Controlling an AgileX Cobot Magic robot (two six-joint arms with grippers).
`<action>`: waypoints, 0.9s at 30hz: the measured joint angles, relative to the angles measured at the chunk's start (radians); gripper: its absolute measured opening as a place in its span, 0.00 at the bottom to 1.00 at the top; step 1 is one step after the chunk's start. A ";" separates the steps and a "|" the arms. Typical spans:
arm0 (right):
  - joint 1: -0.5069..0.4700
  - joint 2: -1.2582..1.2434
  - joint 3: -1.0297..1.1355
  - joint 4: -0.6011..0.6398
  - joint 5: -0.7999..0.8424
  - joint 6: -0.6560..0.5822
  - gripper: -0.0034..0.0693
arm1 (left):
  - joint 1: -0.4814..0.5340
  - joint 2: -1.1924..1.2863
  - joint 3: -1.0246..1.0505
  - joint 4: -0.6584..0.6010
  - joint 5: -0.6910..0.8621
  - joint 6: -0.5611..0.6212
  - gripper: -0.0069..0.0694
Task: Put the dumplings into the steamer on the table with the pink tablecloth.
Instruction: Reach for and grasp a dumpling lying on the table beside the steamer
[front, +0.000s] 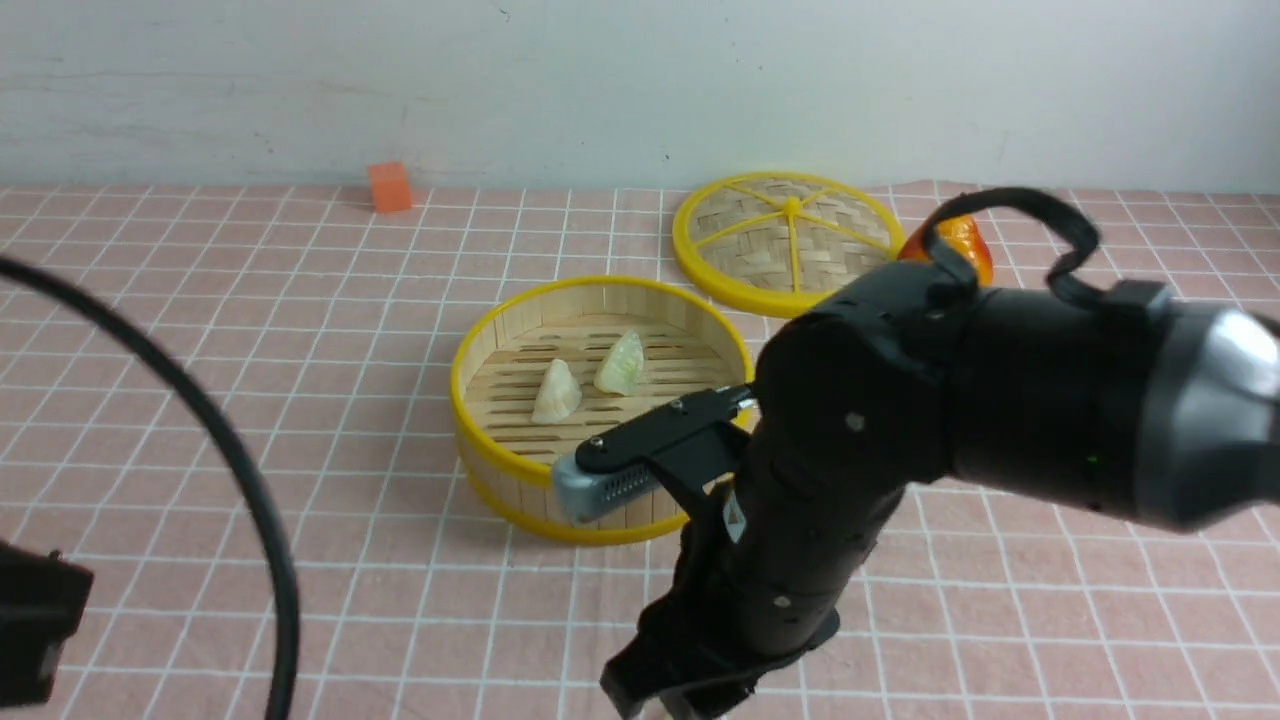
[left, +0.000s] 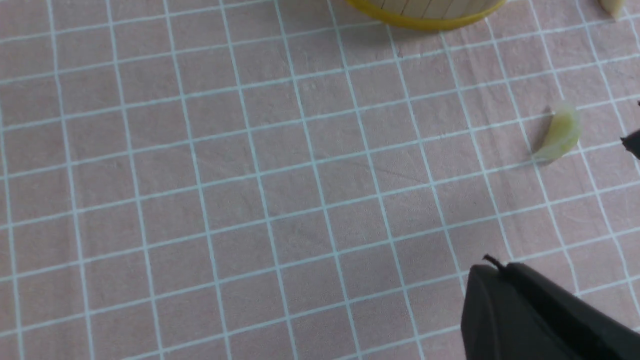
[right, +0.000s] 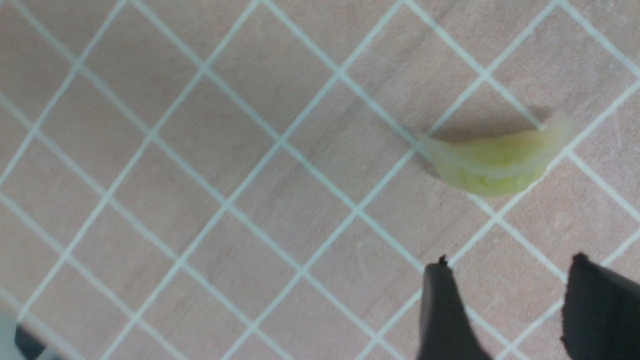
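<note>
Desk (front: 300, 600) under pink tablecloth (front: 250, 330). Steamer (front: 500, 480) at centre of front view, two dumplings (front: 556, 391) inside. Right tool (right: 510, 270) apart, empty. Left tool (left: 492, 272) together, empty. Pale-green dumpling (right: 492, 162) on cloth, right of right wrist frame. Advice: straddle narrow width, descend square, pinch gently.
</note>
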 joint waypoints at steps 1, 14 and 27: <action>-0.005 0.046 -0.022 -0.040 -0.007 0.081 0.68 | 0.000 -0.052 0.047 -0.009 -0.026 -0.001 0.07; -0.027 0.259 -0.088 -0.103 -0.055 0.414 0.82 | 0.000 -0.325 0.252 -0.025 -0.113 -0.002 0.07; -0.027 0.262 -0.093 -0.028 0.115 0.252 0.41 | 0.000 -0.331 0.268 -0.029 -0.156 -0.002 0.07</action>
